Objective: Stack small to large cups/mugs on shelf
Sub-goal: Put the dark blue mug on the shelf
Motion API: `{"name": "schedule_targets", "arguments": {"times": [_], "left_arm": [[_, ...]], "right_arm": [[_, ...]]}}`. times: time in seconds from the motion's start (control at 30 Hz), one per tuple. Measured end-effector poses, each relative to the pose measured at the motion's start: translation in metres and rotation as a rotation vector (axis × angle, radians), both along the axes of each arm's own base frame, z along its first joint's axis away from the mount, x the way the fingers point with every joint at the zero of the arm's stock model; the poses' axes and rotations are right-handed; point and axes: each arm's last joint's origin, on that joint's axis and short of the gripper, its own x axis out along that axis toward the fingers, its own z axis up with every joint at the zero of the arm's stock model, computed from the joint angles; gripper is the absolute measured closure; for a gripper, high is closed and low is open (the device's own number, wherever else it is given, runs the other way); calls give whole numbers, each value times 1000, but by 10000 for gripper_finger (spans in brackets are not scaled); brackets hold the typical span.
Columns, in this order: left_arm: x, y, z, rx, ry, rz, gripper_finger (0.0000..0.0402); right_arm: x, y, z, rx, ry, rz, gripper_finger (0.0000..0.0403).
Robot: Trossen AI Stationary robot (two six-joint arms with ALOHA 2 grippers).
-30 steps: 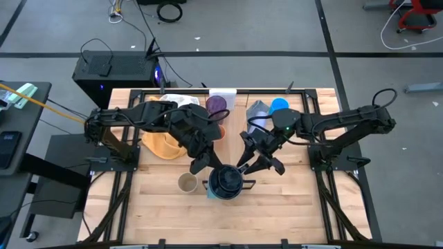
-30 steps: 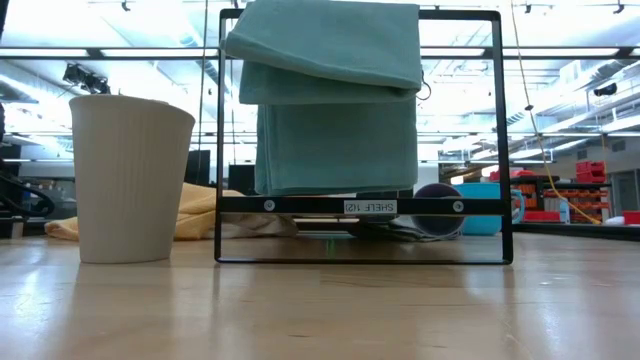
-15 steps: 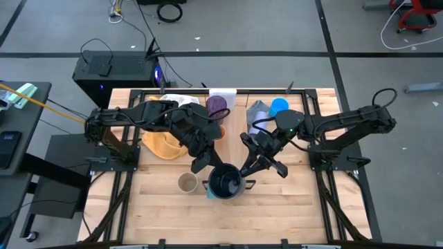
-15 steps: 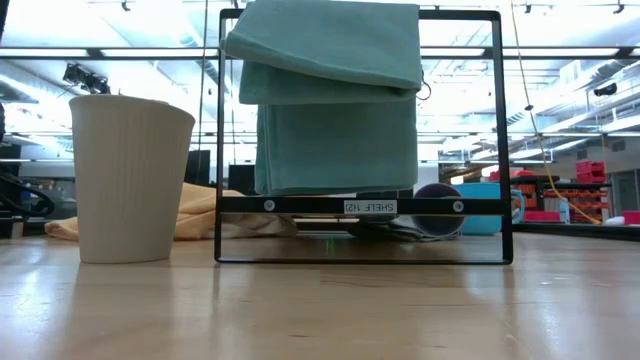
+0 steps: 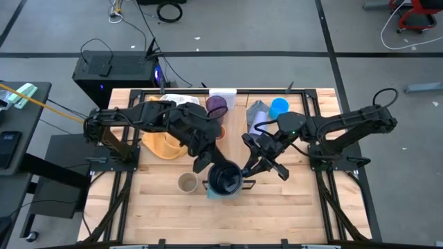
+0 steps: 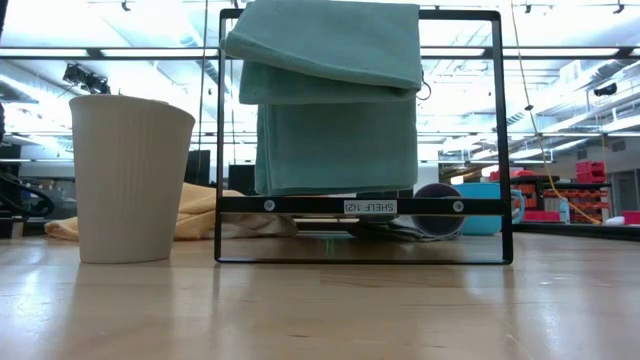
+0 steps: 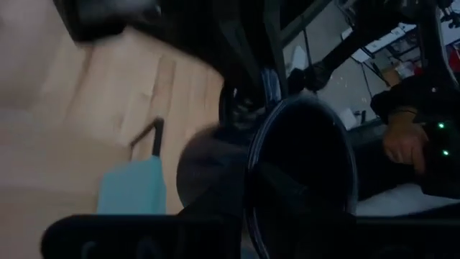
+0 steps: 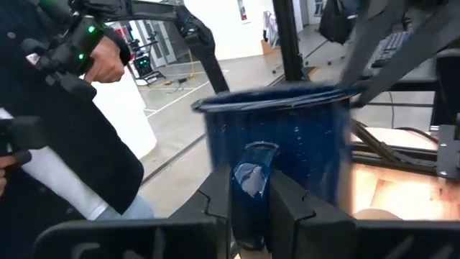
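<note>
A navy mug (image 5: pixel 223 178) hangs over the near, light-blue end (image 5: pixel 213 194) of the shelf. My right gripper (image 5: pixel 247 168) is closing on it from the right. My left gripper (image 5: pixel 202 164) is at the mug's left rim, and in the dark left wrist view that rim (image 7: pixel 302 173), the teal cloth and the table show. A beige cup (image 5: pixel 187 182) stands upright on the table left of the shelf's black end frame (image 6: pixel 360 207). A dark purple tumbler (image 5: pixel 217 105) lies on the table well behind the shelf. A bright blue mug (image 5: pixel 279 106) is at the far right. My right gripper has the navy mug's handle (image 8: pixel 253 169) between its two fingers (image 8: pixel 287 205). It comes at the mug roughly level from the table's right side. The mug is upright, its mouth up, and lifted clear above the shelf's near end.
A yellow cloth (image 5: pixel 163 142) lies under my left arm and a grey cloth (image 5: pixel 257 111) beside the blue mug. A teal cloth (image 6: pixel 330 90) drapes over the shelf's near end. A person's hand (image 8: pixel 108 61) shows beyond the table.
My right gripper is closing on the navy mug's handle. The mug stays lifted over the shelf's near end between both grippers.
</note>
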Motion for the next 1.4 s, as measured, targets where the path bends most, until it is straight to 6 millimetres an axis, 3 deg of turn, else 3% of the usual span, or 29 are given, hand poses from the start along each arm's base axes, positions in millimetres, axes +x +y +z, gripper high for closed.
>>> {"name": "schedule_targets", "arguments": {"times": [0.3,0.67,1.23,1.4], "left_arm": [[-1,6,26,140,-199,93,360],[2,6,25,139,-199,95,355],[6,6,33,139,-300,105,291],[2,2,41,132,-366,59,281]], "right_arm": [[-2,-2,6,-15,-50,-46,357],[-8,1,10,-35,-71,-98,357],[-9,2,13,-53,-106,-118,360],[-6,0,2,-46,-1,-163,365]]}}
